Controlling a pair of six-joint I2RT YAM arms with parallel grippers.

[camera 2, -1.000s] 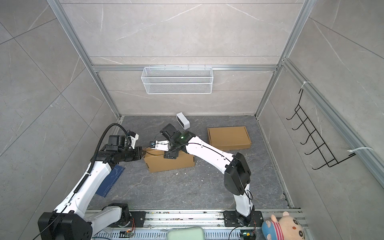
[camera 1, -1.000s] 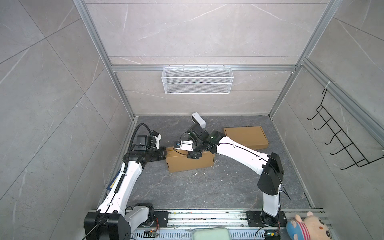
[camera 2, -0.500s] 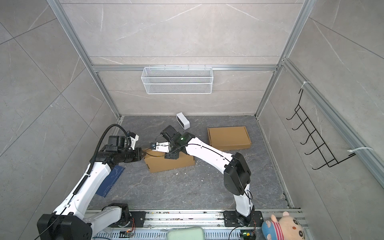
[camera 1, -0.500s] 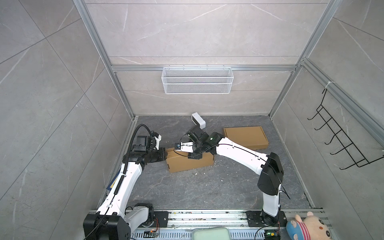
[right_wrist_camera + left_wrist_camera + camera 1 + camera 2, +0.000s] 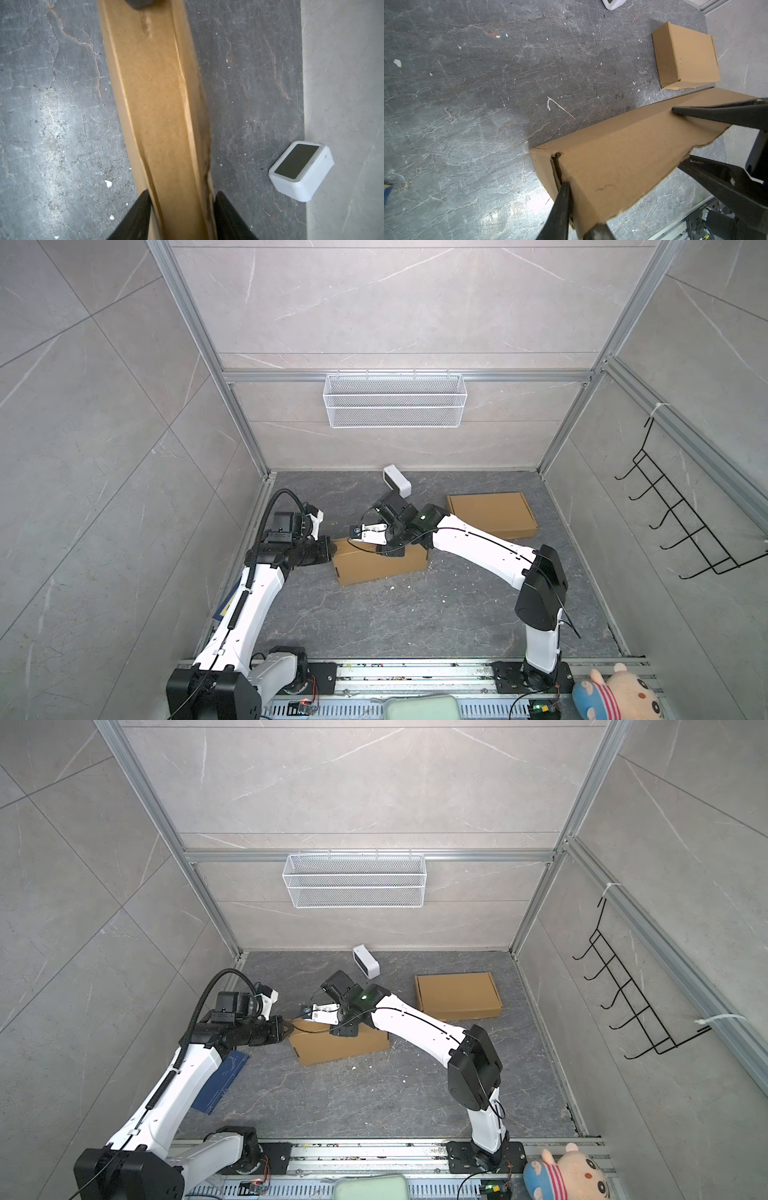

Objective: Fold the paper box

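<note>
Firstly, surface: dark grey stone-patterned tabletop (image 5: 415, 622), pale-veined and flecked with small white scraps. A metal rail (image 5: 415, 672) along its lower edge carries both arm bases.

Room: pale grey marbled wall panels (image 5: 395, 302) on three sides, joined by aluminium frame bars (image 5: 407, 376).

Back wall, centre: white wire-mesh basket (image 5: 395, 400), hung from the horizontal bar.

Right wall: black wire hook rack (image 5: 685, 526).

Task item: brown corrugated-cardboard box (image 5: 380, 568), partly folded, lying just left of centre on the tabletop in both top views.

Left gripper (image 5: 579, 205): at the box's left end, jaws close together on the cardboard end wall, both fingers touching it.

Right gripper (image 5: 180, 196): above the box's far long wall, one finger on each side of the cardboard. Whether they press it cannot be told.

Upper right of the tabletop: second brown cardboard box (image 5: 490, 514), flat and closed, apart from the first.

Upper centre, near the back wall: small white plastic device with a dark screen (image 5: 397, 480).

Left edge: dark blue sheet (image 5: 222, 1081), partly under the white left arm (image 5: 178, 1081).

Lower right corner, off the tabletop: pink plush toy in a striped top (image 5: 615, 695).
</note>
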